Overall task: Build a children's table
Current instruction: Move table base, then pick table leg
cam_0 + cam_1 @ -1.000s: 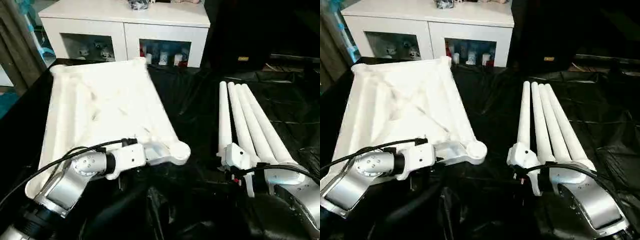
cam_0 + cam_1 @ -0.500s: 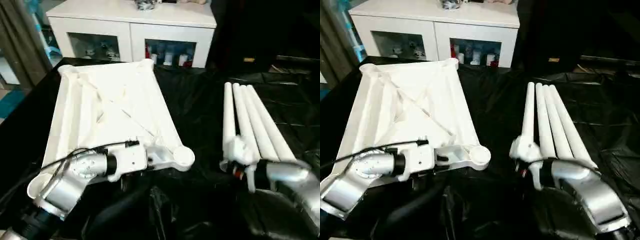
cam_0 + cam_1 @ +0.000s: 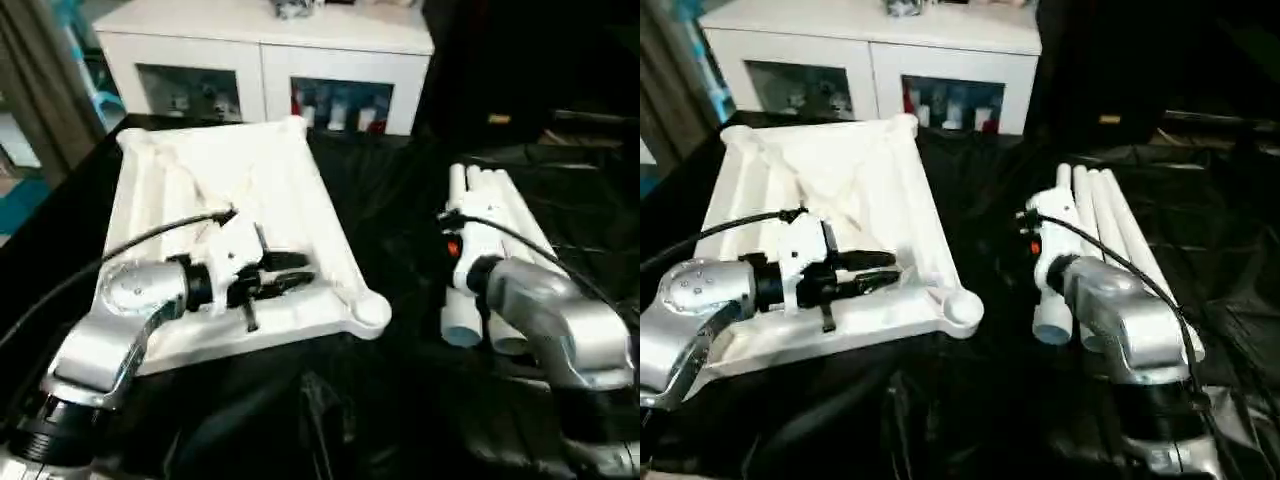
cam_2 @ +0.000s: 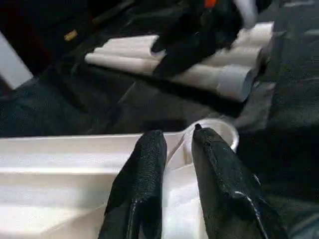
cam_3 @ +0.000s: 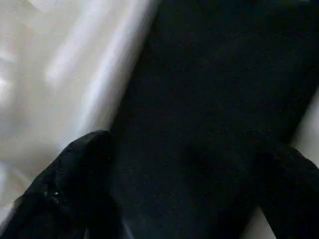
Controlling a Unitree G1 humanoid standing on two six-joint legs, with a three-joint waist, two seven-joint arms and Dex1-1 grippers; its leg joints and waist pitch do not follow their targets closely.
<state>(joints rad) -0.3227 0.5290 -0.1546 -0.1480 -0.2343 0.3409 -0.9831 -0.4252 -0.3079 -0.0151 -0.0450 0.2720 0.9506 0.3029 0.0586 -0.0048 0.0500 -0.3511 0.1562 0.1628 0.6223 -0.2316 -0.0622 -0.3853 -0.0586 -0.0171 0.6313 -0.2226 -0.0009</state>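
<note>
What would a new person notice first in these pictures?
First, the big white tabletop, lying ribbed side up on the black-covered surface, with the left gripper hovering over its near edge, fingers slightly apart. To its right, the white legs lie side by side, with the right arm above them. Behind stands a white cabinet.

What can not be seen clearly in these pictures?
- Right claw's fingertips: head views hide them behind its own body.
- Legs: the right arm covers their middle, so the count is unsure.
- Cabinet: contents behind the glass are too small.
- Tabletop: the left arm hides its near edge.
</note>
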